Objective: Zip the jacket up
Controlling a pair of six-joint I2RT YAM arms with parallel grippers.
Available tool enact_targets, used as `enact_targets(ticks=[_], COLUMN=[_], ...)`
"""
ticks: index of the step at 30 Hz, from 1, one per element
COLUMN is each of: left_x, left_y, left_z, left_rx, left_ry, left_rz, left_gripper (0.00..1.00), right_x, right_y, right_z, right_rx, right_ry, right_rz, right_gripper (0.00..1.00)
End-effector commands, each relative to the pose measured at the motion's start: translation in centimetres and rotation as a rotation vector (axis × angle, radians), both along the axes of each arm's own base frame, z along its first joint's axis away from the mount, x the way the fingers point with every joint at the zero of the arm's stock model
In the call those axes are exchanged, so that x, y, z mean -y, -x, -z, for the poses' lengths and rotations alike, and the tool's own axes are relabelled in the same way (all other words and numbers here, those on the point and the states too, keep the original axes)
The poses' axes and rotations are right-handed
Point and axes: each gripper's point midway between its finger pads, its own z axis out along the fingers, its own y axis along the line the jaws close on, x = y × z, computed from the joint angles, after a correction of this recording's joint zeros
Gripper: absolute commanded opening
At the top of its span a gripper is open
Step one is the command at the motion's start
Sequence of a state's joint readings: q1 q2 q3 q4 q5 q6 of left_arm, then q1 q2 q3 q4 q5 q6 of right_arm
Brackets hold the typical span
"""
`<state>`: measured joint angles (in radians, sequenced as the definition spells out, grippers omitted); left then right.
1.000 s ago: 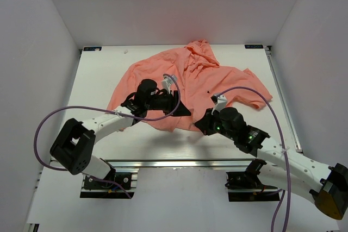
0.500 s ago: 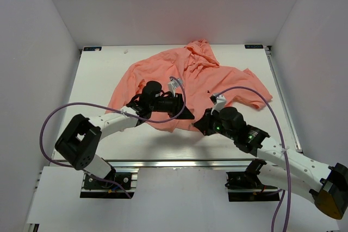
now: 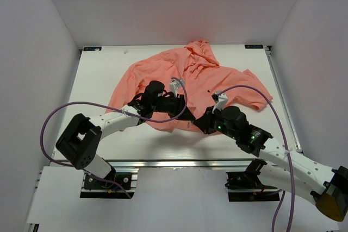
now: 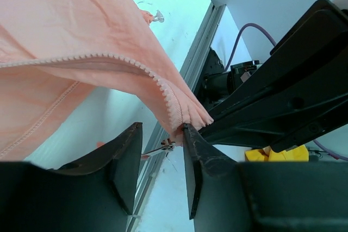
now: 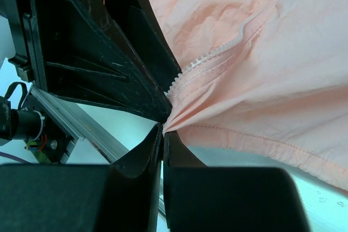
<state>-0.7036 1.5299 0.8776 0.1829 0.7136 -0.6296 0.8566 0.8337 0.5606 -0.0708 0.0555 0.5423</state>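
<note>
The salmon-pink jacket (image 3: 163, 69) lies crumpled across the back half of the table, with a tiny dark chest mark (image 3: 209, 91). Both grippers meet at its near hem. My right gripper (image 3: 202, 125) is shut on the hem corner beside the zipper teeth (image 5: 206, 61), as the right wrist view (image 5: 163, 131) shows. My left gripper (image 3: 187, 115) is open. In the left wrist view (image 4: 162, 129) the bunched zipper end (image 4: 182, 110) touches its right finger (image 4: 198, 156), and a small metal zipper pull (image 4: 160, 148) hangs between the fingers.
The white table (image 3: 98, 74) has an aluminium rail (image 3: 179, 162) along its near edge. White walls close in on three sides. Purple cables (image 3: 54, 120) loop from both arms. The left gripper's black body (image 5: 98, 52) sits right against the right gripper.
My left gripper has moved only slightly right and nearer, still beside the right gripper at the hem. The right gripper has barely shifted and still holds the fabric.
</note>
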Motion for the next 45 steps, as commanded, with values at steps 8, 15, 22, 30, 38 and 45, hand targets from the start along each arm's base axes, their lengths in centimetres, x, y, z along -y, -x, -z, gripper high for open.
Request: enact_targets(ticks=[8, 15, 22, 30, 38, 45], left_x=[1.4, 1.6, 1.4, 1.3, 1.2, 1.3], left_y=[0.6, 1.3, 1.4, 1.4, 1.6, 1.7], left_z=[-3.8, -3.4, -3.8, -4.7, -5.5, -5.4], left_rx=[0.028, 0.003, 0.004, 0.003, -0.006, -0.01], left_ry=[0.139, 0.148, 0.156, 0.195, 0.232, 0.231], left_rz=[0.066, 0.089, 0.068, 0.047, 0.044, 0.045], left_gripper=[0.32, 0.08, 0.0, 0.0, 0.0, 0.0], right_x=[-1.0, -0.9, -0.5, 0.1, 0.4, 0.4], right_y=[-0.6, -1.3, -1.3, -1.3, -1.6, -1.4], right_z=[-3.7, -4.5, -4.6, -3.2, -2.8, -2.5], right_rx=[0.082, 0.106, 0.098, 0.063, 0.068, 0.07], right_ry=[-0.074, -0.071, -0.094, -0.066, -0.057, -0.066], right_rz=[-0.024, 0.0, 0.033, 0.062, 0.087, 0.075], right_gripper=[0.0, 0.0, 0.14, 0.26, 0.3, 0.28])
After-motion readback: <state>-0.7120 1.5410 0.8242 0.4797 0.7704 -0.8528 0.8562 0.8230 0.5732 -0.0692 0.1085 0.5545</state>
